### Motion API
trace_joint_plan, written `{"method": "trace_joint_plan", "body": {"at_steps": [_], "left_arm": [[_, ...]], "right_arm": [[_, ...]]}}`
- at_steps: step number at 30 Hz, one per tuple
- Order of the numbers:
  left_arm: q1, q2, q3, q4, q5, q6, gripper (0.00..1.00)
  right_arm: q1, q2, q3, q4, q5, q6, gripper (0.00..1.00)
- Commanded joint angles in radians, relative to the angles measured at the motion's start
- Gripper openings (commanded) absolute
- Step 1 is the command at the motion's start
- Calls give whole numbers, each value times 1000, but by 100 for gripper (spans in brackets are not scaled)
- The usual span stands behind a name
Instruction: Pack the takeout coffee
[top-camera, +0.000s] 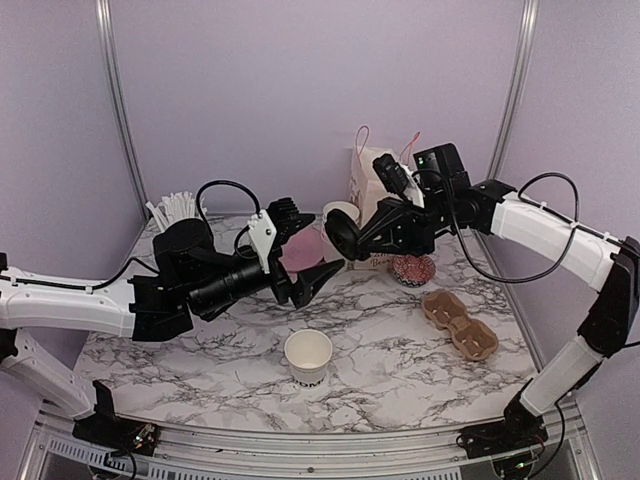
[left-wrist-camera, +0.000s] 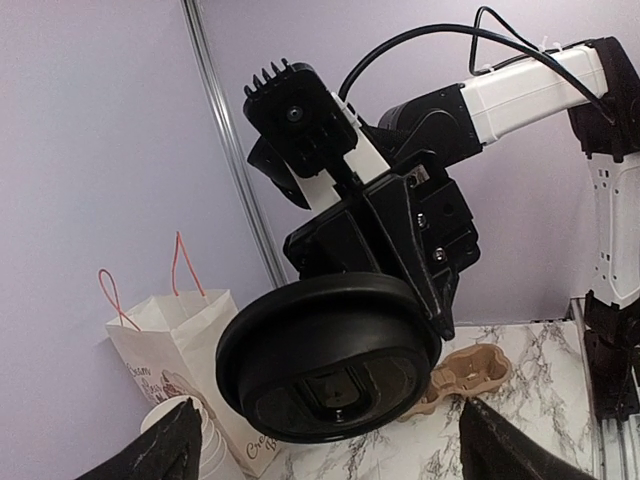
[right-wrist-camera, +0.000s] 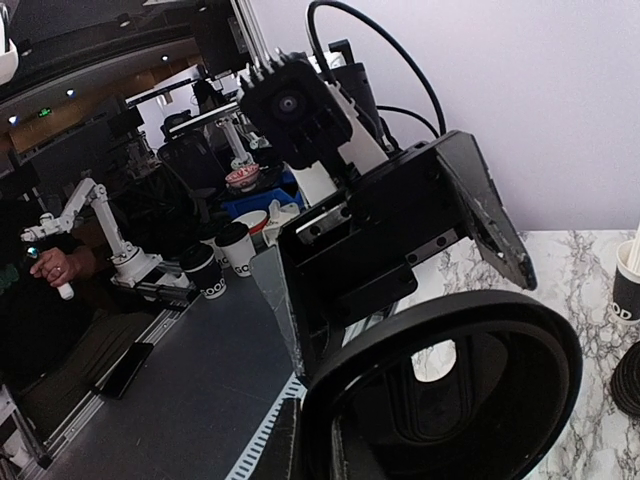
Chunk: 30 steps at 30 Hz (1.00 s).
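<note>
A white paper cup (top-camera: 308, 357) with dark lettering near its base stands lidless on the marble table (top-camera: 390, 370), near the front. My right gripper (top-camera: 346, 240) (right-wrist-camera: 320, 440) is shut on the rim of a black dome lid (top-camera: 338, 238) (left-wrist-camera: 330, 355) (right-wrist-camera: 450, 390), holding it in the air above the back middle of the table. My left gripper (top-camera: 312, 282) (left-wrist-camera: 335, 452) faces that lid at close range with its fingers (left-wrist-camera: 165, 455) spread wide and nothing between them; the lid hangs just beyond their tips.
A brown cardboard cup carrier (top-camera: 458, 323) (left-wrist-camera: 465, 375) lies at the right. At the back stand a white paper bag (top-camera: 370, 175) (left-wrist-camera: 170, 330), stacked lidless cups (top-camera: 340, 213) and a black cup of straws (top-camera: 180, 230). A pink disc (top-camera: 300, 250) and a red patterned item (top-camera: 412, 268) lie nearby.
</note>
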<state>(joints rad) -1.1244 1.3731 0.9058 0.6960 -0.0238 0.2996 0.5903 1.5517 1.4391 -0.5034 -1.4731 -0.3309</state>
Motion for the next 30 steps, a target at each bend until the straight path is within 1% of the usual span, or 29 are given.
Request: {"method": "trace_joint_plan", "body": {"at_steps": [1,12,15,18,23,30], "left_arm": [[-19,42,61,81,-101,52,89],[-32,100,87,115,-146,51,84],[-35,111,94,121,-145,52,84],[-37,119,90,131,-134,54,89],[-44,89,34,168,-154,51,89],[-49,102,41,178,-134,51,84]], "right_arm": [[-7,-24,-15,71,-29,68,5],[-8,-26,-13,91,-45,80,6],[-7,-22,-9,91,-47,80,6],[-8,-21,-5,90,-45,78,6],[-12,-28,-9,81,-36,67,7],[-13,-27,-7,82,-32,67,7]]}}
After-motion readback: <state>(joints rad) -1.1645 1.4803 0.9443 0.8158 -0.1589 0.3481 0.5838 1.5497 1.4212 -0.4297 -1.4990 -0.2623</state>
